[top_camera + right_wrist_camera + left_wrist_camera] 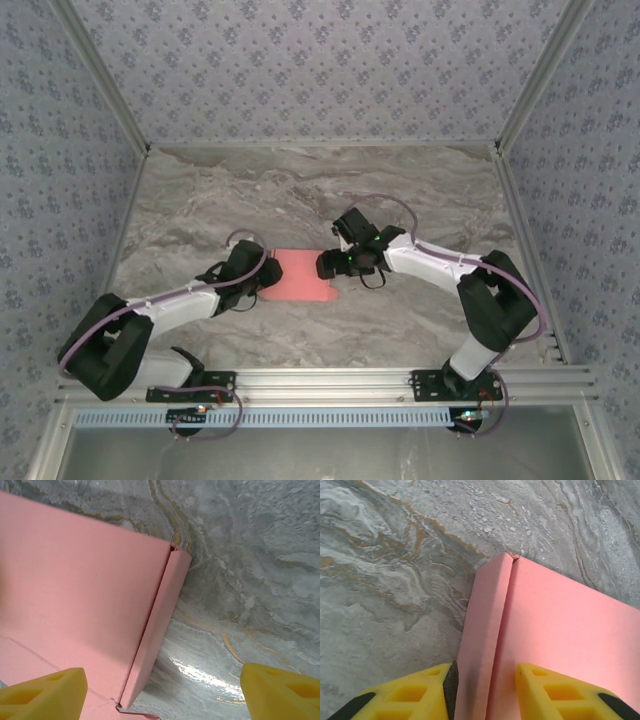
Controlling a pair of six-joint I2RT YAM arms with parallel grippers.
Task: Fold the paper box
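At the middle of the tabletop (300, 190), the paper box (300, 277) is laid flat between both arms. Its left flap (482, 620), raised, is straddled lengthwise by the closing left gripper (485, 692). The right flap (157, 625) is spanned by the wide-open right gripper (162, 692).

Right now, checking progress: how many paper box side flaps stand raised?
2: the left flap between the left gripper's fingers, the right flap at the right gripper. Others may be hidden.

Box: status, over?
Left gripper jaws closing astride raised left flap. Right gripper jaws wide open astride right flap. Box unfolded between them, side flaps up. Nothing blocking.
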